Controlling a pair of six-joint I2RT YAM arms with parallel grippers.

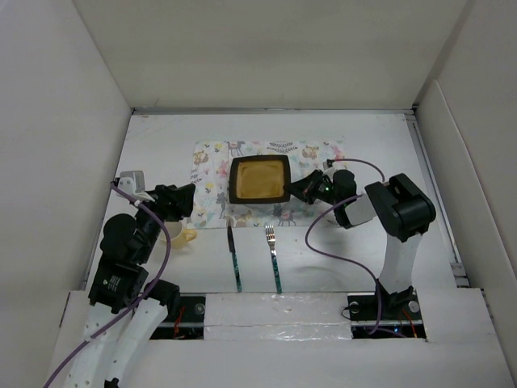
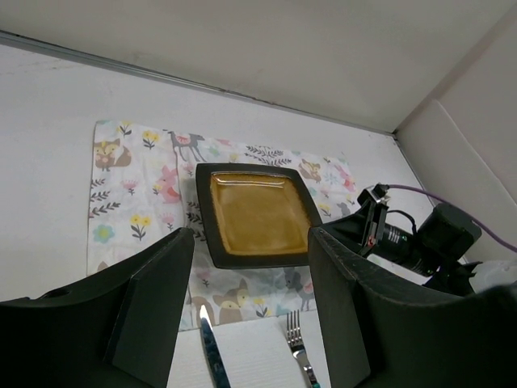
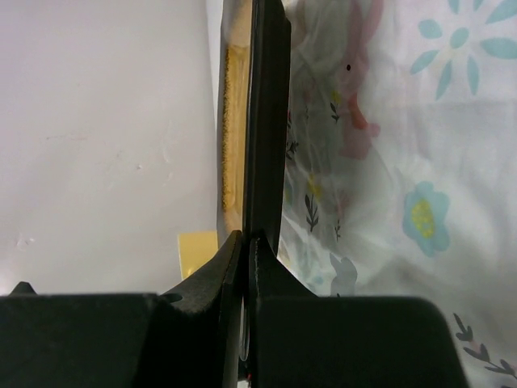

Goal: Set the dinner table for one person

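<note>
A square plate point(image 1: 258, 179) with a dark rim and a yellow inside lies on the animal-print placemat point(image 1: 212, 166) in the middle of the white dinner table point(image 1: 363, 145). My right gripper point(image 1: 304, 187) is shut on the plate's right rim. In the right wrist view the rim point(image 3: 266, 121) shows edge-on between my closed fingertips point(image 3: 249, 239). A knife point(image 1: 234, 260) and a fork point(image 1: 273, 255) lie side by side in front of the placemat. My left gripper point(image 1: 184, 202) is open and empty, left of the placemat. Its wrist view shows the plate point(image 2: 258, 212), knife point(image 2: 212, 347) and fork point(image 2: 297, 343).
A pale yellow cup point(image 1: 184, 236) stands on the table close under my left arm. The bare white table lies under the knife and fork. White panels wall the table at left, back and right. A purple cable point(image 1: 323, 234) loops from my right arm.
</note>
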